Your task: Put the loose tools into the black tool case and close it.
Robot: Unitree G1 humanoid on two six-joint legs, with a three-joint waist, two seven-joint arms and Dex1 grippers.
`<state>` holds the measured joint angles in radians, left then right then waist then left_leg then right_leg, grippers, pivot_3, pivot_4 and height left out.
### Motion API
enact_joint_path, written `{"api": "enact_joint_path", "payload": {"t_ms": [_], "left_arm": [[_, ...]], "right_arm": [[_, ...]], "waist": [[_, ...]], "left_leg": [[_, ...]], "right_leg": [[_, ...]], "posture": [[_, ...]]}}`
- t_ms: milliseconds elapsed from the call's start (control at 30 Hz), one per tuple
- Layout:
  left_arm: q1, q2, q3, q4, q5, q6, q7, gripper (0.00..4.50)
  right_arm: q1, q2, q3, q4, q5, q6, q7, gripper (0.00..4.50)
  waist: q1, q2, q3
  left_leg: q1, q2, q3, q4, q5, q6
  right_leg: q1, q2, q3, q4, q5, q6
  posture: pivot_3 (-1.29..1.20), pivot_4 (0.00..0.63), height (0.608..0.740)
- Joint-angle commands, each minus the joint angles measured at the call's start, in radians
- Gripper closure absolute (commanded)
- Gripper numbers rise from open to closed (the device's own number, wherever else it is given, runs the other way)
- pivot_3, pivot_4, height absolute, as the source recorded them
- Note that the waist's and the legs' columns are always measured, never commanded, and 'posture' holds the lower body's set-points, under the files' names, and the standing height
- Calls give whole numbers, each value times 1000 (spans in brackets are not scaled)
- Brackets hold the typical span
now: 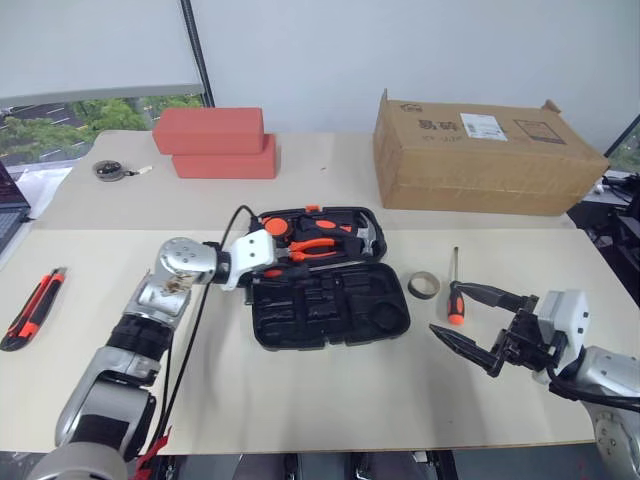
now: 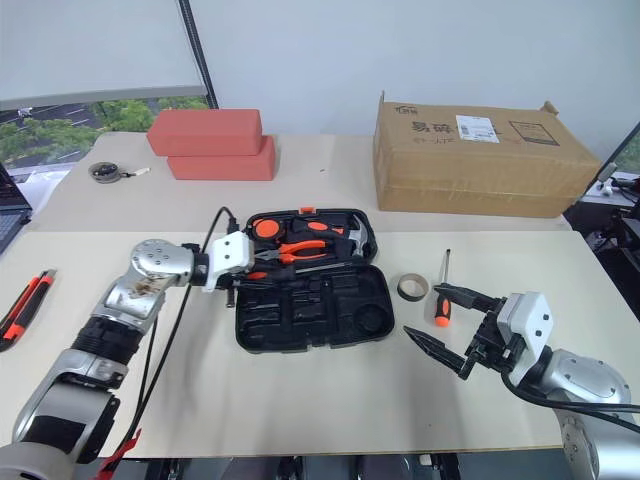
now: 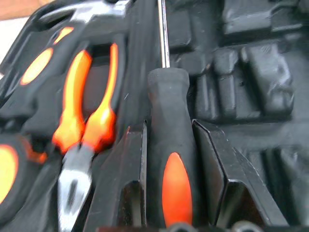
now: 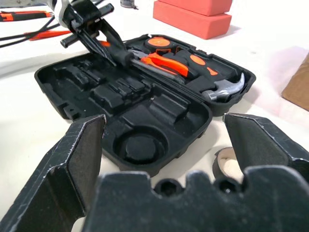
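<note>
Black moulded tool case (image 1: 325, 275) lies open mid-table, lid half toward the far side holding orange-handled pliers (image 1: 318, 247) and a hammer (image 1: 367, 233), near half with its recesses mostly bare. My left gripper (image 3: 171, 193) has its fingers closed on a black-and-orange screwdriver (image 3: 169, 159), shaft pointing along the case interior beside the pliers; item in transit, not yet seated, by my reckoning. My right gripper (image 1: 480, 325) hangs at the table's right, jaws spread wide, nothing between them. Outstanding items: second screwdriver (image 1: 455, 290) lying just right of the case; small dark tape roll (image 1: 423, 285) between that screwdriver and the case; utility knife (image 1: 32, 308) well apart at the far left edge. Slim tester screwdriver: cannot be made out. Lid not shut, latch undone. Progress judged early: one tool under way, at least three to collect, closing last. Writing: cardboard box (image 1: 480, 155) at rear right bears a white label and dark printed marks, too small to read; red blocks (image 1: 215, 143) at rear left unmarked
</note>
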<state>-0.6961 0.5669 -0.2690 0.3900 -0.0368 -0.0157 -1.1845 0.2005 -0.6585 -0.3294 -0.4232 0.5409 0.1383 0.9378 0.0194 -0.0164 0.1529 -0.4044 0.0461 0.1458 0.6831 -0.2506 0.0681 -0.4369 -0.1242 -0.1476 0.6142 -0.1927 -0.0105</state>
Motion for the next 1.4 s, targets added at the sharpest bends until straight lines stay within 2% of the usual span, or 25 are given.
{"api": "enact_joint_path", "payload": {"t_ms": [33,600,667,700,900,933,1067,1167,1267,1400], "left_arm": [[-23,-4,-12,-5,26,-1,2,3532],[-60,-43,-12,26,83,77,60,3532],[-67,-43,-7,17,78,90,56,2532],[-70,-42,-4,12,74,98,54,2328],[-121,-21,71,-98,4,168,53,212],[-141,-8,97,-133,-13,186,57,101],[-175,13,142,-217,-50,261,70,101],[-170,-11,157,-258,-53,313,138,101],[-119,-78,161,-298,-54,388,246,797],[3,-202,148,-370,-5,484,458,2377]], "right_arm": [[-4,-8,-24,-47,11,-9,-14,0],[-14,-27,-20,-58,8,8,-40,0],[-14,-28,-21,-59,9,9,-42,0],[-14,-28,-21,-59,8,9,-42,0],[-7,-33,-27,-69,15,16,-44,0],[-4,-36,-32,-70,18,18,-40,0],[-9,-46,-35,-58,21,20,-31,0],[-30,-46,-20,-48,18,22,-30,0],[-44,-38,-3,-44,11,21,-31,0],[-47,-34,-2,-40,9,19,-27,0]], "waist": [[0,0,0],[8,0,0],[8,0,0],[8,0,0],[10,0,0],[10,0,0],[8,1,0],[7,4,-2],[7,4,-2],[7,4,-2]], "left_leg": [[0,0,0,0,0,0],[0,0,-3,3,1,1],[0,0,-4,3,1,1],[0,0,-4,3,1,1],[-1,0,-4,4,1,2],[-2,0,-4,4,1,2],[-2,0,-4,4,2,2],[0,-1,-4,4,1,2],[1,-1,-4,5,1,3],[0,-1,-6,9,0,4]], "right_leg": [[0,0,0,0,0,0],[2,0,0,3,0,0],[1,0,0,3,0,0],[1,0,0,3,0,0],[1,0,0,3,0,0],[0,0,0,3,0,0],[0,1,1,3,0,0],[3,0,1,2,0,0],[4,0,2,3,0,0],[4,1,2,5,0,0]], "posture": [[0,150,712],[0,150,712],[0,150,712],[0,150,712],[0,150,712],[0,150,712],[0,150,712],[0,150,712],[0,150,712],[0,150,712]]}}
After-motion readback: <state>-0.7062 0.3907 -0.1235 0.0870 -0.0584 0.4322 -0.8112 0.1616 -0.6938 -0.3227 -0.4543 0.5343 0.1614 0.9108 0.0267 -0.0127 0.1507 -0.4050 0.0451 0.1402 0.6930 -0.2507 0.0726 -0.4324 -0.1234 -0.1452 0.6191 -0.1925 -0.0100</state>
